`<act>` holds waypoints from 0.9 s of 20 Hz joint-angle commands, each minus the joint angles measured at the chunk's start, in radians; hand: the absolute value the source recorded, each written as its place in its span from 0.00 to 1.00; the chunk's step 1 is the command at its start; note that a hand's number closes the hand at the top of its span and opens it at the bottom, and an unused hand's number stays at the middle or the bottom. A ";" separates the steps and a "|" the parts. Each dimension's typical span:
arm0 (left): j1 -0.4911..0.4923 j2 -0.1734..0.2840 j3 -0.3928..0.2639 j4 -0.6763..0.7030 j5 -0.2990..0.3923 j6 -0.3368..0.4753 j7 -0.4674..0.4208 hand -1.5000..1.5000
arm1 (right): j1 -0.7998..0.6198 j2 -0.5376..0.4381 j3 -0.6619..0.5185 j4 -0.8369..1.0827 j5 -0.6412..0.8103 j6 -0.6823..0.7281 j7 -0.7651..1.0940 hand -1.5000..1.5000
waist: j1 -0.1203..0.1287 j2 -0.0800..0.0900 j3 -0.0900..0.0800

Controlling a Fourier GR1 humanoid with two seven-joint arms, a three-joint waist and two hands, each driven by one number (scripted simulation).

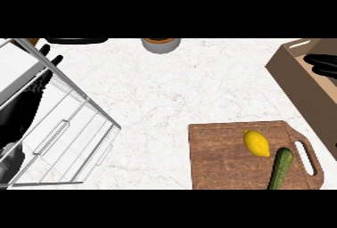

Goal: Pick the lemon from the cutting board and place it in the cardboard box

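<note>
While the lemon (256, 143) lies on the cutting board (220, 167) at the worktop's (164, 98) lower right corner, just beside a cucumber (281, 169), the right hand (324, 62) shows partly at the right edge, over the cardboard box (296, 78), well apart from the lemon. Whether it is wide or closed cannot be told.

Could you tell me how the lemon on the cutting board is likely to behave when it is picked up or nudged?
The lemon looks oval and smooth, so it would probably roll sideways if nudged on the flat cutting board. It seems stiff enough to keep its shape when held. The cucumber close beside it might block rolling that way.
</note>
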 commanded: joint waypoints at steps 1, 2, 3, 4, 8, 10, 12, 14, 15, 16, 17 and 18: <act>0.056 -0.041 -0.109 0.065 -0.028 -0.037 0.045 0.50 | 0.012 -0.087 0.086 -0.057 0.185 0.006 -0.054 0.00 | -0.009 0.012 -0.013; 0.057 -0.022 -0.093 0.050 -0.003 -0.058 0.061 0.50 | -0.006 -0.101 0.110 -0.061 0.218 0.009 -0.035 0.00 | 0.008 0.011 -0.014; 0.044 -0.054 -0.108 0.099 -0.032 -0.030 0.038 0.50 | 0.002 -0.092 0.136 -0.112 0.242 -0.008 -0.025 0.00 | -0.014 0.011 -0.015; 0.064 -0.034 -0.098 0.073 -0.015 -0.049 0.047 0.50 | 0.015 -0.122 0.146 -0.118 0.274 -0.005 -0.039 0.00 | -0.009 0.008 -0.014; 0.028 -0.043 -0.090 0.127 -0.027 -0.049 0.020 0.50 | 0.019 -0.126 0.229 -0.233 0.381 -0.011 0.057 0.00 | -0.028 0.008 -0.016; 0.054 -0.052 -0.095 0.108 -0.035 -0.031 0.039 0.50 | 0.063 -0.145 0.212 -0.281 0.393 -0.015 0.091 0.00 | -0.041 0.001 -0.015; 0.048 -0.030 -0.067 0.094 0.005 -0.062 0.058 0.50 | 0.064 -0.118 0.252 -0.313 0.440 -0.010 0.158 0.00 | -0.024 0.002 -0.015; 0.076 -0.037 -0.077 0.104 -0.017 -0.060 0.024 0.50 | 0.069 -0.152 0.252 -0.347 0.458 0.032 0.194 0.00 | -0.029 0.002 -0.016; 0.079 -0.034 -0.078 0.076 -0.020 -0.051 0.053 0.50 | 0.115 -0.131 0.266 -0.397 0.458 0.030 0.247 0.00 | -0.037 -0.003 -0.015; 0.053 -0.059 -0.097 0.091 -0.030 -0.041 0.057 0.50 | 0.109 -0.109 0.291 -0.392 0.485 0.030 0.272 0.00 | -0.034 0.002 -0.015; 0.083 -0.032 -0.068 0.062 0.000 -0.066 0.056 0.50 | 0.105 -0.115 0.266 -0.385 0.486 0.036 0.290 0.00 | -0.019 0.000 -0.015; 0.044 -0.034 -0.068 0.096 -0.015 -0.063 0.056 0.50 | 0.137 -0.082 0.313 -0.400 0.512 0.027 0.306 0.00 | -0.025 0.004 -0.014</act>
